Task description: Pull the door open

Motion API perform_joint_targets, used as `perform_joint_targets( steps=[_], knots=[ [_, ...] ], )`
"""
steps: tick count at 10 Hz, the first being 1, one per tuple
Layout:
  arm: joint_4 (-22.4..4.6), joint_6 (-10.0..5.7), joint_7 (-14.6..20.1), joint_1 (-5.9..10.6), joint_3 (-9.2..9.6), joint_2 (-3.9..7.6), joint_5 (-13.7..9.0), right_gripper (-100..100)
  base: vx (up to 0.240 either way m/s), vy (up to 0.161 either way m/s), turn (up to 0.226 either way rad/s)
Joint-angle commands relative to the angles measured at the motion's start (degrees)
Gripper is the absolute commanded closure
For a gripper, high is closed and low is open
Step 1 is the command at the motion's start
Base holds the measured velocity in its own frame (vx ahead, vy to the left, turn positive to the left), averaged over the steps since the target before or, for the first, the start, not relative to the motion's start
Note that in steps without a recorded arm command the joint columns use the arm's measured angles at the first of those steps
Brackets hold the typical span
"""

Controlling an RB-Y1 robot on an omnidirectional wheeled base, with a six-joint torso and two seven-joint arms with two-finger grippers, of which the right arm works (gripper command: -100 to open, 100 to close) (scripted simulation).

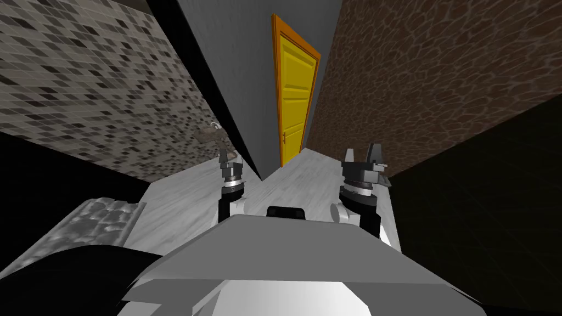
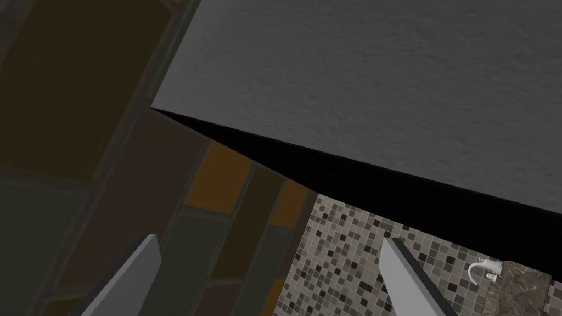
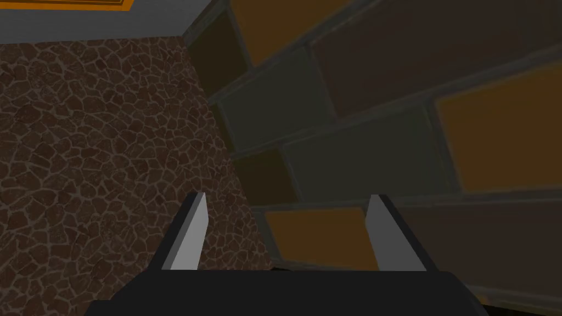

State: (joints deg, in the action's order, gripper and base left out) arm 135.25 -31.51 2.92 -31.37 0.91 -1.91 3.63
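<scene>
The yellow door (image 1: 296, 90) sits within its orange frame (image 1: 276, 66) at the far end of a narrow corridor, well apart from both hands; a small fitting low on the door's edge nearer the grey wall (image 1: 236, 71) is too small to make out. The grey wall runs along the corridor's left side and a brown cracked-stone wall (image 1: 439, 71) along its right; a pale wood-grain floor (image 1: 296, 175) lies between them.

The left hand (image 1: 230, 160) is raised over the floor's left part, just beside the near end of the grey wall; in the left wrist view its two fingers (image 2: 131, 274) stand wide apart, released, with nothing between them. The right hand (image 1: 365, 153) is up over the floor's right edge, near the brown wall; its fingers (image 3: 189, 236) are likewise spread and grasp nothing.

Left of the grey wall, a mosaic-tiled wall (image 1: 82, 71) carries a small pale tap (image 1: 211, 130); a grey cobbled slab (image 1: 101, 219) lies at the floor's near left edge.
</scene>
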Motion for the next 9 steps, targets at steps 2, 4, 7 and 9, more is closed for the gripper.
perform_joint_targets(
  steps=[2,4,7,9],
  knots=[
    [-2.57,-0.58,1.83,0.76,-0.24,1.17,-1.69,-100,0.097,-0.043,0.282],
    [-5.13,-1.16,3.65,1.51,-0.47,2.14,-3.38,-100,0.156,-0.084,0.286],
    [-7.82,-1.77,5.57,2.3,-0.72,3.01,-5.15,-100,0.12,-0.068,0.208],
    [-10.14,-2.29,7.22,2.99,-0.93,3.65,-6.68,-100,0.103,-0.078,0.25]
  ],
)
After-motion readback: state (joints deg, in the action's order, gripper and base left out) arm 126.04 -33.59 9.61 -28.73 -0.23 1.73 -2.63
